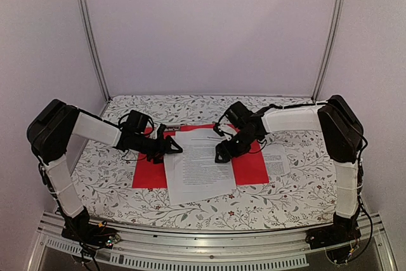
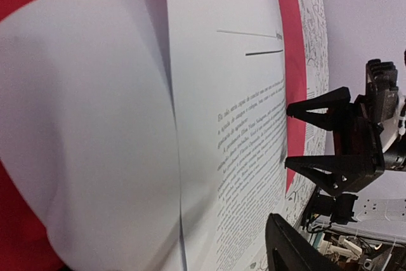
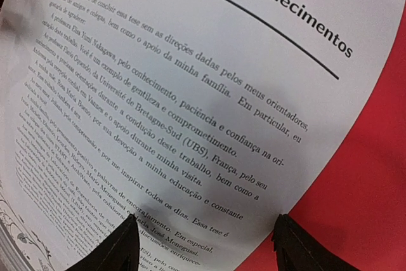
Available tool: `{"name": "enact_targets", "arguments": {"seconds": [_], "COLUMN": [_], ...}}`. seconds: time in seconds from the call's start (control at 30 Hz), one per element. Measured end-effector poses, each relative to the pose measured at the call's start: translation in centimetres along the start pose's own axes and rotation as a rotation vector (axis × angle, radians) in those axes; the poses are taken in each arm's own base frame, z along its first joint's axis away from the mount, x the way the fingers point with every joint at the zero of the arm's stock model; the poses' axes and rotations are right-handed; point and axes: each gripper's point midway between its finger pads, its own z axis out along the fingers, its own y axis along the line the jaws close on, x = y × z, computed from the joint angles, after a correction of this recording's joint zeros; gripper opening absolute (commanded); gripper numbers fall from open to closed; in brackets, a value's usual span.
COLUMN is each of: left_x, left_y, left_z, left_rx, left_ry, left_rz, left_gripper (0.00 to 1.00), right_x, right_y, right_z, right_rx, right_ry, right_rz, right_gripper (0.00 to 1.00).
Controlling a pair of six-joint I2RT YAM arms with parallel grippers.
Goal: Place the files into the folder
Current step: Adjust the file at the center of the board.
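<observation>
From my overhead feed the floral table (image 1: 114,176) carries the folder (image 1: 147,174), lying open and flat at centre with its long axis from 9 to 3 o'clock. The files (image 1: 200,169) sit across its middle. Their long axis is close to 12 to 6, with the near end leaning a little toward 5 and hanging past the folder's near edge onto the cloth. The heading "Agradecimentos" is at the 12 o'clock end. A loose sheet (image 1: 277,160) lies at the folder's 3 o'clock edge, partly on the cloth.

The left gripper (image 1: 172,143) is at the files' 10 o'clock edge. Its fingers look spread in the overhead view, and the left wrist camera catches only one of them. The right gripper (image 1: 222,154) is at the 2 o'clock edge with its fingers (image 3: 120,249) wide apart, empty, and the printed page beneath them. I can't tell whether either gripper touches the paper.
</observation>
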Motion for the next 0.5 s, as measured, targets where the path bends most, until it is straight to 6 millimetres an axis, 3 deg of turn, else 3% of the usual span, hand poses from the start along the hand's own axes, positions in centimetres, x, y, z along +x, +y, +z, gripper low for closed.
{"name": "enact_targets", "arguments": {"seconds": [0.3,0.4,0.5], "left_x": [-0.7,-1.0,-1.0], "left_y": [-1.1,-1.4,-1.6], "left_z": [0.0,0.1,0.1], "left_rx": [0.037,0.045,0.048], "left_ry": [-0.008,-0.007,0.003], "left_rz": [0.030,0.057,0.083], "left_gripper": [0.66,0.57,0.43], "right_x": [0.7,0.8,0.9], "right_y": [2.1,2.1,1.8], "right_z": [0.6,0.7,0.7], "right_rx": [0.026,0.048,0.068], "right_ry": [0.006,0.007,0.011], "right_rz": [-0.138,-0.183,-0.221], "right_gripper": [0.68,0.68,0.74]}}
